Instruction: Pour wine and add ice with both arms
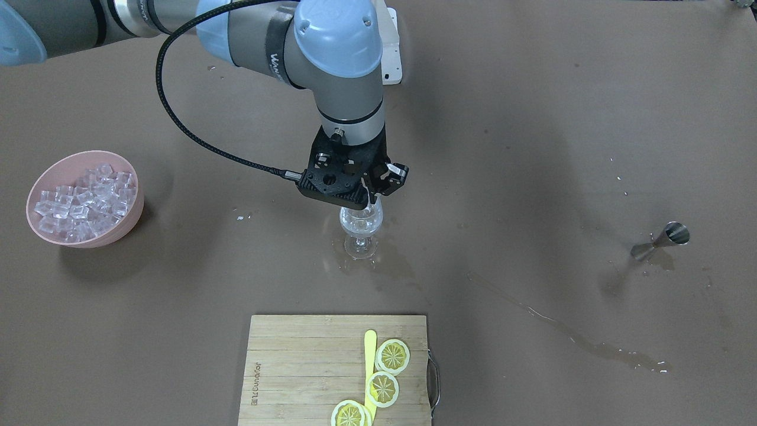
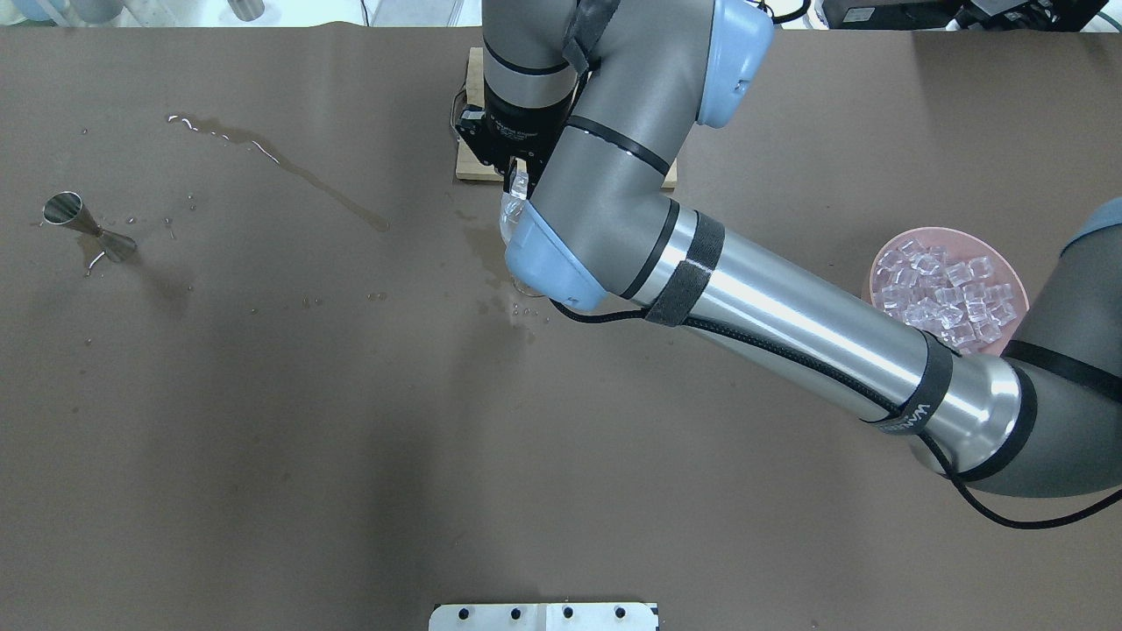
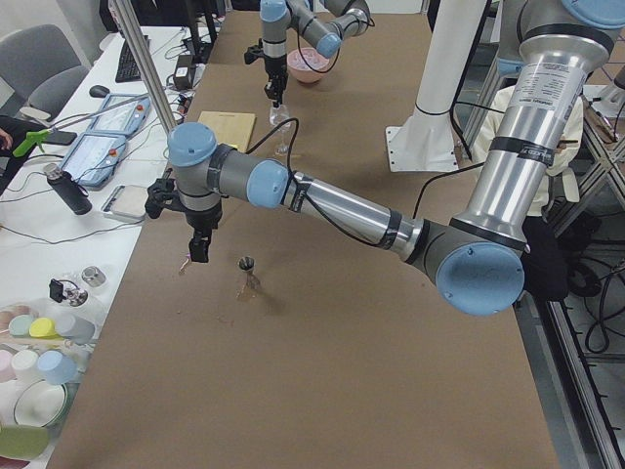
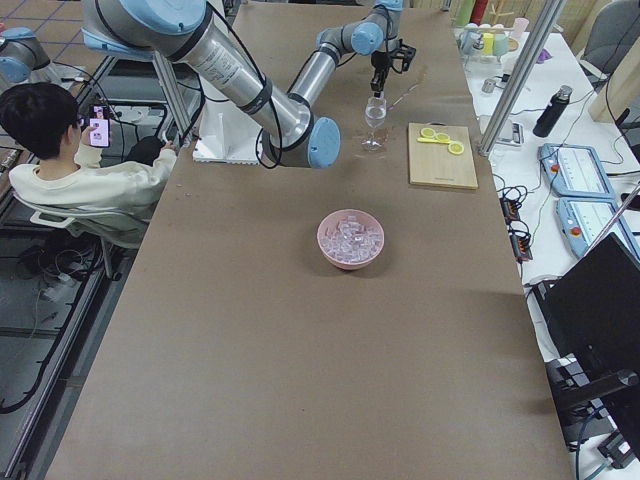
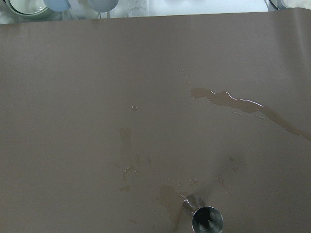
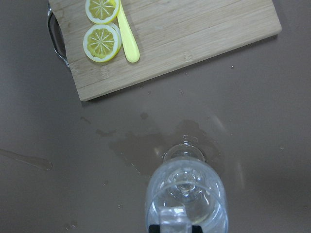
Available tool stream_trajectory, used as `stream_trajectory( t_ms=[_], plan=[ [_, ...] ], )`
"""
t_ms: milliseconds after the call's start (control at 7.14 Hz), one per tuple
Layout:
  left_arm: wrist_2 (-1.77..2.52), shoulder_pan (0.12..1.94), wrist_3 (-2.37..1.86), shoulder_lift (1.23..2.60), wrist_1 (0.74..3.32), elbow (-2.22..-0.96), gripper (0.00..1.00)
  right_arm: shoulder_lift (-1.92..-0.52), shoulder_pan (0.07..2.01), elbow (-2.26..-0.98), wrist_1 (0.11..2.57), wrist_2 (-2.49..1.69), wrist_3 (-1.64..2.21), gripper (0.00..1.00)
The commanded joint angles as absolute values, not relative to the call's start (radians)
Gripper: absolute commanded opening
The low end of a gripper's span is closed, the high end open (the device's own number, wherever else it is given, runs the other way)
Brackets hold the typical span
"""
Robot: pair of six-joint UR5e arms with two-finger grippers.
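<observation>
The table (image 1: 532,118) carries everything. The right arm (image 1: 331,53) holds its end effector (image 1: 369,201) directly over the glass (image 1: 361,228), pinching one ice cube (image 6: 173,217). From the front camera, the board (image 1: 307,361) lies at 6 o'clock of the glass, the bowl (image 1: 131,222) of ice (image 1: 83,201) at 9 and the jigger (image 1: 662,239) at 3. The left end effector (image 3: 198,249) hovers near the jigger; I cannot tell its state. The cube looks light, wet and slippery, best gripped on flat opposite faces. The thin glass holds a little wine (image 1: 356,225).
</observation>
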State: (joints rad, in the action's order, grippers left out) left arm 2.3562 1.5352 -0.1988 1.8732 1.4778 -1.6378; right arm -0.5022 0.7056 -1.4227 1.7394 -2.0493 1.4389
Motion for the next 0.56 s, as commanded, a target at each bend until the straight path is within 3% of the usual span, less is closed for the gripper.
stream_trajectory(
  t_ms=[0, 140, 280, 420],
  plan=[
    [2.355, 1.574, -0.134, 1.871, 1.450, -1.614, 0.97, -0.517, 0.701, -1.424, 1.724, -2.043, 1.437, 0.02],
    [2.356, 1.612, -0.074, 1.873, 1.439, -1.583, 0.98, -0.515, 0.701, -1.424, 1.724, -2.043, 1.439, 0.02],
    [2.356, 1.614, -0.068, 1.876, 1.428, -1.583, 0.98, -0.514, 0.701, -1.422, 1.724, -2.045, 1.439, 0.12],
    [2.358, 1.615, -0.067, 1.881, 1.428, -1.586, 0.98, -0.514, 0.700, -1.422, 1.724, -2.046, 1.437, 0.46]
  ],
)
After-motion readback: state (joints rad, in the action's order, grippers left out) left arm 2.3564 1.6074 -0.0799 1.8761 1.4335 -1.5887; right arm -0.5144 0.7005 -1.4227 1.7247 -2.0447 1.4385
